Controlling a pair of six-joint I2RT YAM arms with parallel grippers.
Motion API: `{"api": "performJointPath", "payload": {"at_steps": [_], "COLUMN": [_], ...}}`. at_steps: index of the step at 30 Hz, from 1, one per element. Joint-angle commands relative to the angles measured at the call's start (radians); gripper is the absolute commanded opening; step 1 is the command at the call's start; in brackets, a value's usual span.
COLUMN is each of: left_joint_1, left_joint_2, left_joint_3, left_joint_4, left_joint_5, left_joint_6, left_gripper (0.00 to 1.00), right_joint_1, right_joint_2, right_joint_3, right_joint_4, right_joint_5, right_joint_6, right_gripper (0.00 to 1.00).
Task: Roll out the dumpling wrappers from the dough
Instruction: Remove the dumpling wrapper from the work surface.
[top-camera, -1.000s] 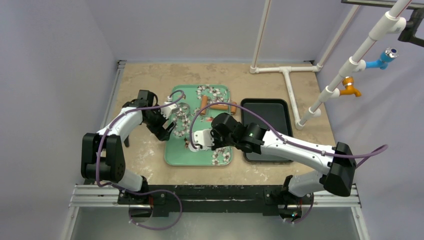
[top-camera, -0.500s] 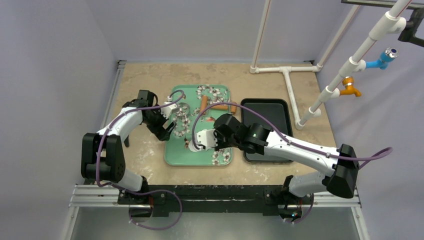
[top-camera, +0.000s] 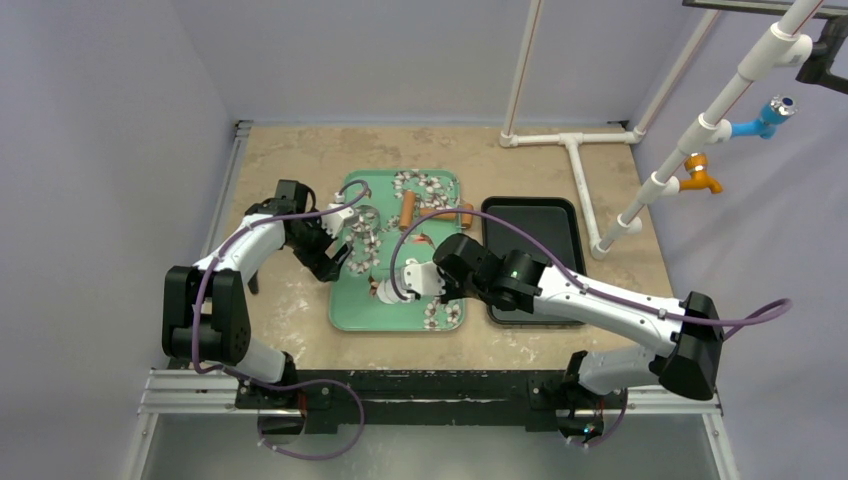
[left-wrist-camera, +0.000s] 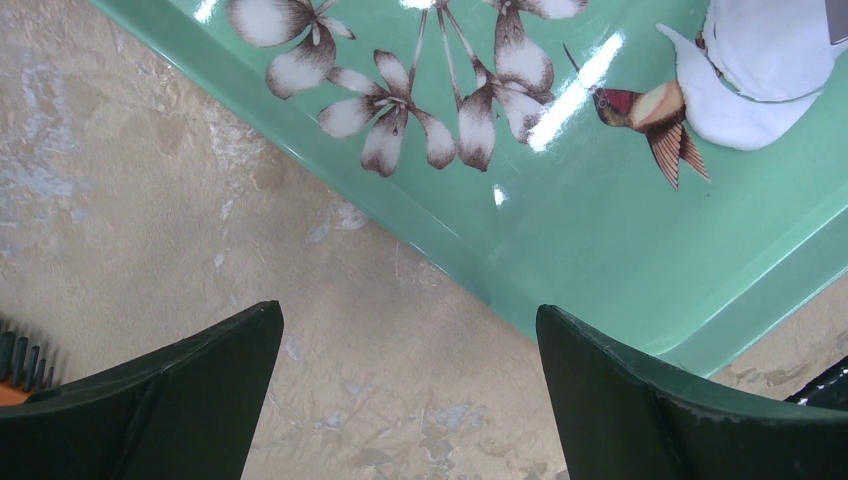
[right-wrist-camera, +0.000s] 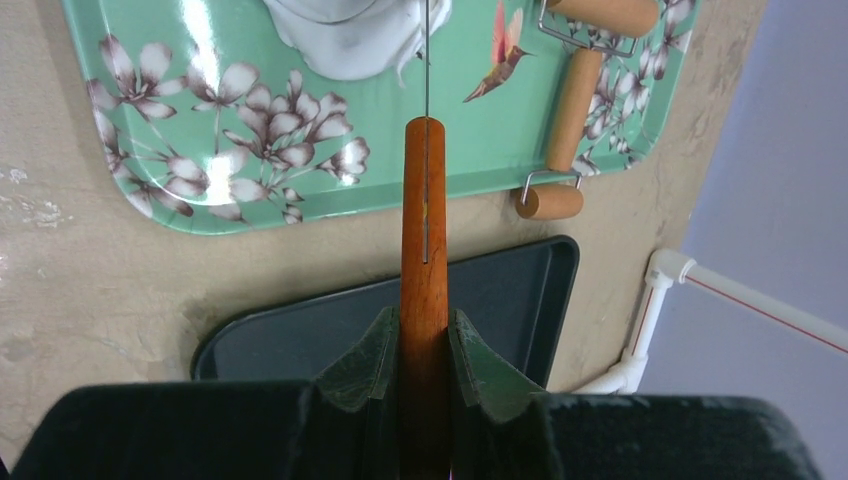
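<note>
The white dough (right-wrist-camera: 350, 35) lies as a soft, partly flattened lump on the green flowered tray (right-wrist-camera: 470, 150). It also shows in the left wrist view (left-wrist-camera: 760, 60) and in the top view (top-camera: 383, 292). My right gripper (right-wrist-camera: 424, 318) is shut on a red-brown wooden handle (right-wrist-camera: 424, 230). The handle's thin metal blade, seen edge-on, reaches to the dough. My left gripper (left-wrist-camera: 408, 310) is open and empty, low over the table at the tray's left edge (left-wrist-camera: 640, 250). No flat round wrappers are in view.
A wooden roller (right-wrist-camera: 575, 100) with a wire frame lies on the far part of the green tray (top-camera: 345, 310). A black tray (top-camera: 530, 215) stands right of it. White pipes (top-camera: 570, 140) lie at the back right.
My right arm has moved slightly to the right with the handle in its grip, uncovering more of the dough. The left arm has not moved.
</note>
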Motion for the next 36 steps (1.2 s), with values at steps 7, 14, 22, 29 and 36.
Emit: {"api": "performJointPath", "payload": {"at_steps": [7,14,22,29,36], "left_joint_1": [0.008,0.007,0.007,0.008,0.007], "left_joint_2": [-0.017,-0.020,-0.022,-0.023,-0.026], "left_joint_3": [0.022,0.022,0.021,0.022,0.021], "left_joint_4": [0.010,0.010,0.009,0.008,0.008], "left_joint_5": [0.026,0.026,0.026,0.027,0.020], "left_joint_6": [-0.003,-0.003,-0.003,-0.004,-0.004], "left_gripper": [1.00,1.00,1.00,1.00,1.00], "right_joint_1": [-0.002,-0.001,-0.001,-0.001,-0.002], "right_joint_2": [-0.060,-0.086,-0.113,-0.100,0.042], "right_joint_3": [-0.005,-0.007,0.038,0.114,0.141], "right_joint_4": [-0.118,-0.175,-0.098,0.020,0.090], "right_joint_5": [0.092,0.111,0.099,0.020,-0.068], "right_joint_6": [0.047,0.065,0.078,0.047,-0.045], "right_gripper": [0.00,0.00,0.00,0.00,0.00]}}
